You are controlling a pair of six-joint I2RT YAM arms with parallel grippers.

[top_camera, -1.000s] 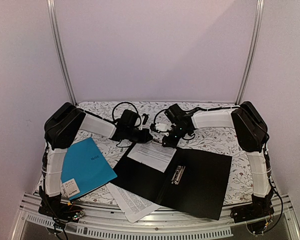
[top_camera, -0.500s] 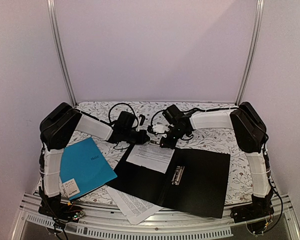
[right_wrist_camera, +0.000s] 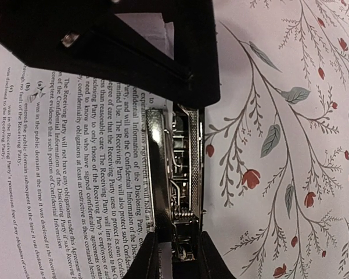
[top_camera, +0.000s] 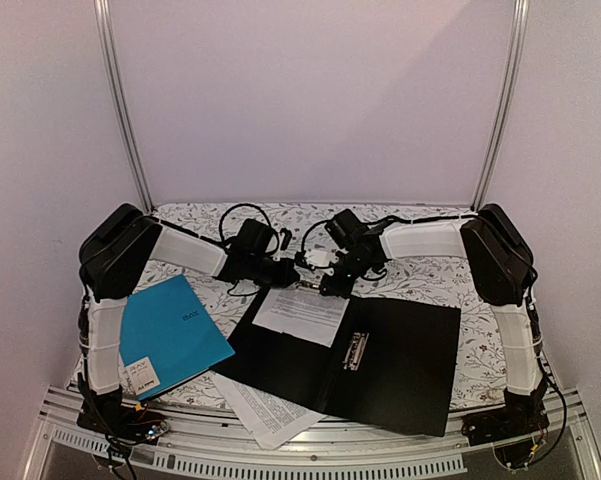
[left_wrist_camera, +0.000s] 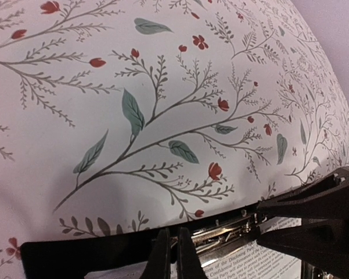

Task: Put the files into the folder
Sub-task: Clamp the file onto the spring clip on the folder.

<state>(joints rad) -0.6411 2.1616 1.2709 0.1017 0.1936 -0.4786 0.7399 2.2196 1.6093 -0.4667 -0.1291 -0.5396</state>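
Open black folder lies mid-desk, with one of the files on its left flap and another sheet under its near edge. Right end effector clamps a silver clip. Left end effector, fingers pinched together, crowds alongside. Teal folder lies to the left.

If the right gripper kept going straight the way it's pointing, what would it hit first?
The silver clip of the folder: it sits between the right gripper's fingertips and runs on ahead. Whether they touch it is unclear.

Near sheet mostly under the black folder, its print illegibly small.
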